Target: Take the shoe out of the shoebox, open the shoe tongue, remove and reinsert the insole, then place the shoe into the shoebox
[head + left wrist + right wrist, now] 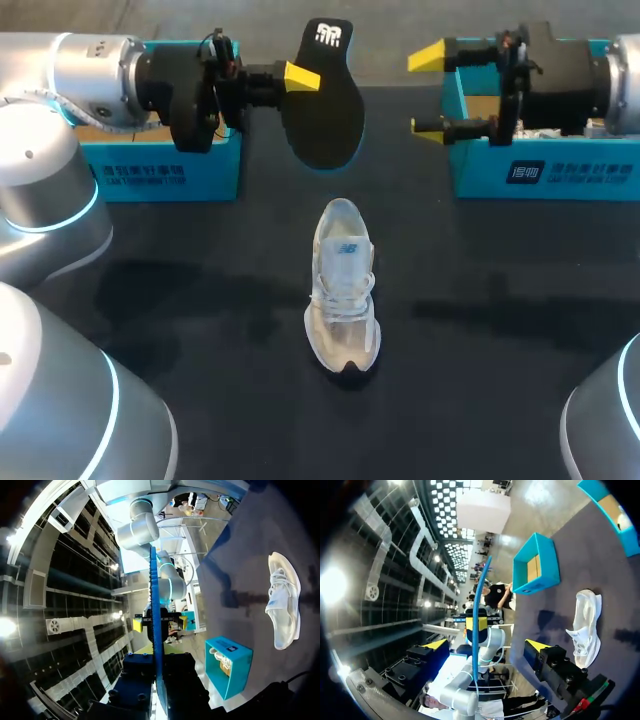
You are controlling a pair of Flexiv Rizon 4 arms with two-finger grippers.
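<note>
A white mesh shoe (343,285) lies on the dark table at its middle, toe towards me. High above the table's back, my left gripper (300,78) is shut on a black insole (325,110) and holds it upright. In the left wrist view the insole (154,605) shows edge-on as a thin blue line rising from that gripper's dark body. My right gripper (427,90) faces it from the right, open and empty, a short gap away. In the right wrist view the insole (479,605) stands ahead of the right gripper (486,645), and the shoe (585,625) lies off to the side.
A teal shoebox (160,165) stands at the back left under my left arm. A second teal shoebox (545,170) stands at the back right under my right arm, with something white inside (217,655). Bare table surrounds the shoe.
</note>
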